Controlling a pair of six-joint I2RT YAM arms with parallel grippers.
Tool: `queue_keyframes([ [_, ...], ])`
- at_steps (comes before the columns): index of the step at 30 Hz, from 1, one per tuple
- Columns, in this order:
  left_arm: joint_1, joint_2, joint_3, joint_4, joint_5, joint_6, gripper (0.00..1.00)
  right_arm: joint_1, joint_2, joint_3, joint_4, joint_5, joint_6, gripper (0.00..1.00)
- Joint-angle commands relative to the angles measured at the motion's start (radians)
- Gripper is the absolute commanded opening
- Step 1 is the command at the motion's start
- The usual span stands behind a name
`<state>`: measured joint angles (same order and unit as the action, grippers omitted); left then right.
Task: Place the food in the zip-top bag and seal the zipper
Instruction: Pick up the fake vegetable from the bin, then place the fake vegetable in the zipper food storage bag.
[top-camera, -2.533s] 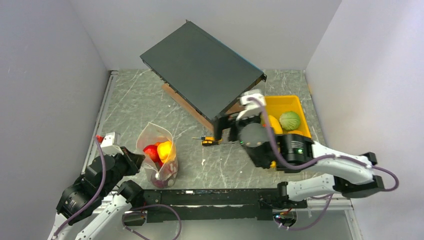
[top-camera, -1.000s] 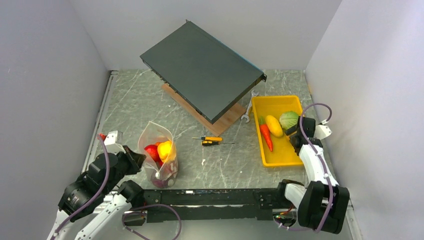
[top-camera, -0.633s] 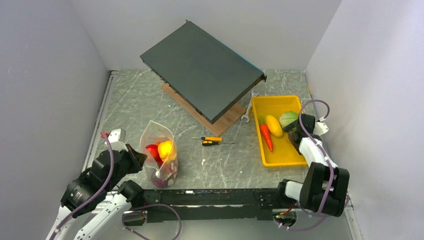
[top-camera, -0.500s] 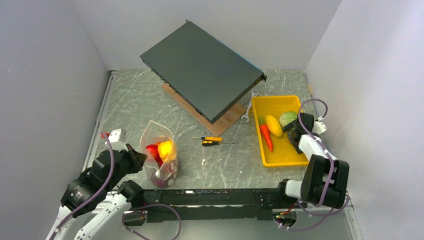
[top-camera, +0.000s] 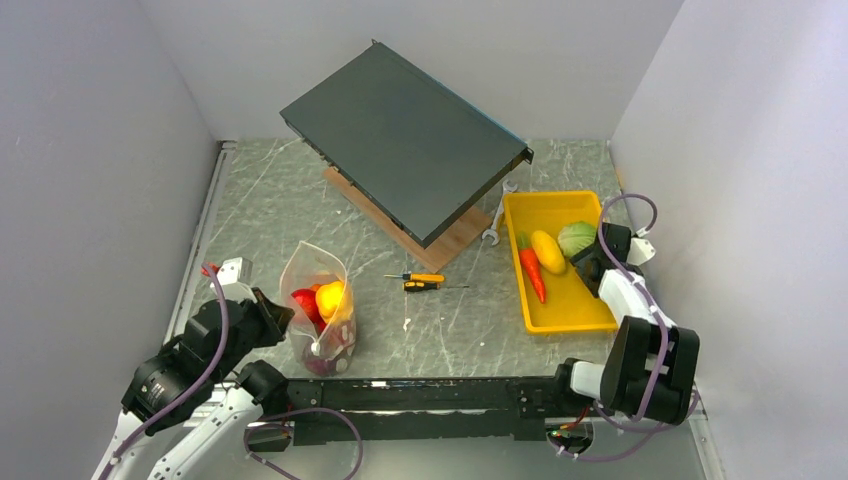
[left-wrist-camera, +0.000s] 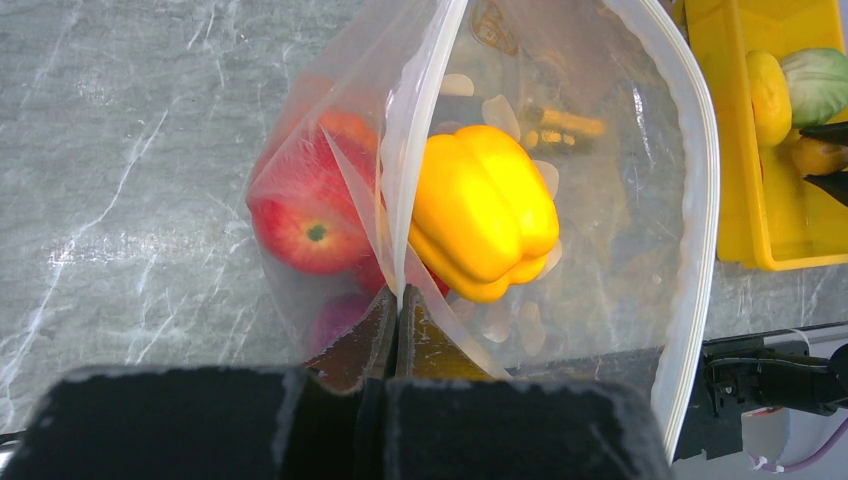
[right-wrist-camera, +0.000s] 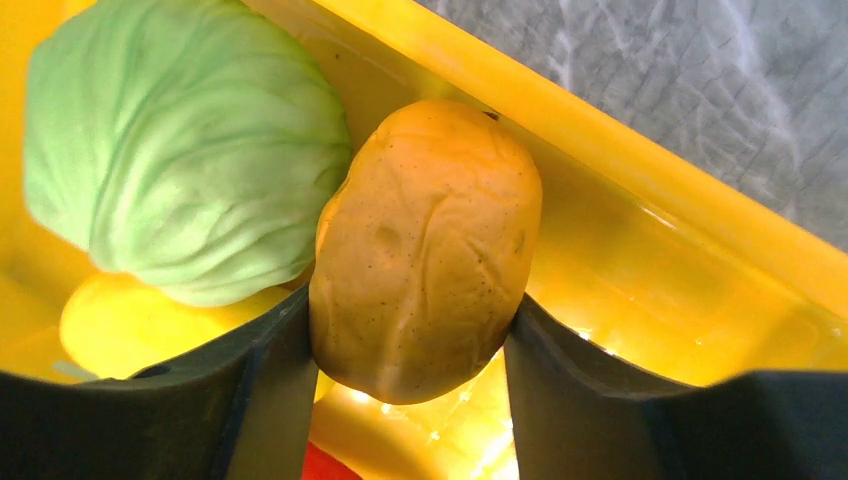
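Gripping the tan toy potato (right-wrist-camera: 425, 250) against the yellow tray's (right-wrist-camera: 680, 195) right edge, the right gripper (right-wrist-camera: 405, 315) must lift it next; the left gripper (left-wrist-camera: 397, 312) pinches the dotted clear bag (left-wrist-camera: 640, 150).

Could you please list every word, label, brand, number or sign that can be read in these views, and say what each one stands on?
None can be read.
The zip-top bag carries only white dots; a brownish smudge at its top in the left wrist view is too blurred to tell.
The yellow tray, dark flat box, screwdriver, green cabbage and tan toy potato show no lettering.
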<state>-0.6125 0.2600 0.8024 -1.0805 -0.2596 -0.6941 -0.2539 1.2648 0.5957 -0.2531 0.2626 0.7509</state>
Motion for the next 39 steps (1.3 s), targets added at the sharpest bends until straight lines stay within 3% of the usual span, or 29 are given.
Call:
queue_keyframes([
  [1,-0.004,0.002,0.001,0.036,0.003,0.017,0.0,-0.005,-0.083,0.04,-0.039,0.016,-0.01,0.39],
  [8,-0.004,-0.011,-0.001,0.04,0.006,0.019,0.0,-0.004,-0.238,0.077,-0.122,-0.088,-0.004,0.22],
  [18,-0.003,-0.019,-0.002,0.042,0.011,0.022,0.0,-0.004,-0.433,0.388,-0.272,-0.335,0.035,0.19],
  [23,-0.004,-0.018,-0.002,0.043,0.014,0.022,0.0,0.012,-0.494,0.481,-0.137,-0.655,0.085,0.19],
  [26,-0.003,-0.016,-0.002,0.045,0.016,0.025,0.0,0.064,-0.534,0.528,-0.013,-0.734,0.1,0.19],
  [32,-0.003,-0.005,-0.002,0.045,0.017,0.026,0.0,0.288,-0.47,0.661,0.066,-0.808,0.089,0.16],
  [35,-0.004,-0.002,0.0,0.04,0.014,0.021,0.0,0.546,-0.397,0.72,0.005,-0.693,0.014,0.16],
  [39,-0.004,-0.012,0.0,0.034,0.003,0.01,0.0,0.957,-0.284,0.779,-0.06,-0.43,-0.105,0.16],
])
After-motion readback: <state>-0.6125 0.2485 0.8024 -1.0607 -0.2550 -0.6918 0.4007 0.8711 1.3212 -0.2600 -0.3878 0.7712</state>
